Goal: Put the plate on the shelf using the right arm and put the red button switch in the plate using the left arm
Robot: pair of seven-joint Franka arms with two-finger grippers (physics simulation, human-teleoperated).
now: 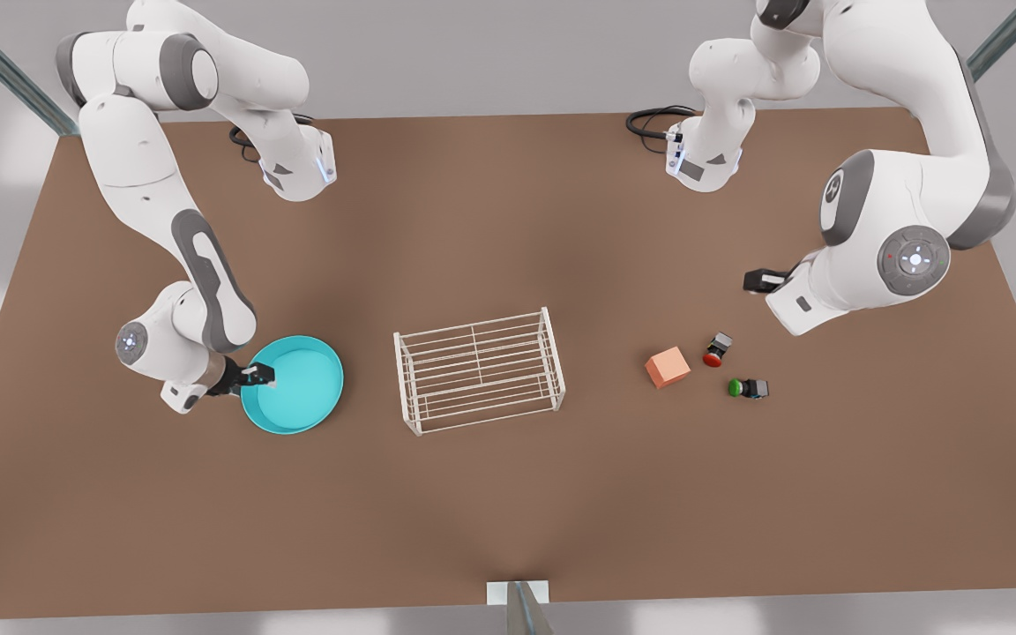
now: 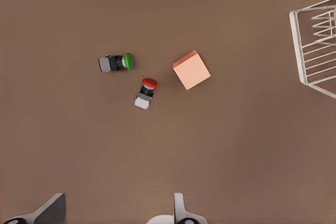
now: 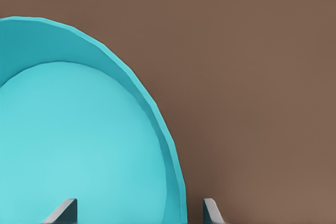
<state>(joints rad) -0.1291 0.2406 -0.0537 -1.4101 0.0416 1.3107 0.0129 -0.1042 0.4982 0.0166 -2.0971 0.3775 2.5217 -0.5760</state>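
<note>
The turquoise plate (image 1: 296, 385) lies on the brown table at the front view's left, beside the white wire shelf (image 1: 478, 369). My right gripper (image 1: 258, 377) is at the plate's rim, open, with one finger inside the rim (image 3: 176, 182) and one outside it; the right gripper (image 3: 137, 212) is not closed on it. The red button switch (image 1: 717, 350) lies on its side at the front view's right, also seen as the red button switch (image 2: 146, 91) below my left gripper (image 2: 114, 211). My left gripper (image 1: 760, 280) hovers open above the table, apart from the switch.
A green-capped switch (image 1: 749, 387) and a salmon-orange cube (image 1: 668, 367) lie close to the red one; the green switch (image 2: 115, 62) and cube (image 2: 191, 70) flank it. The shelf's end frame (image 2: 315, 45) is nearby. Black cables (image 1: 653, 119) sit at the table's far edge.
</note>
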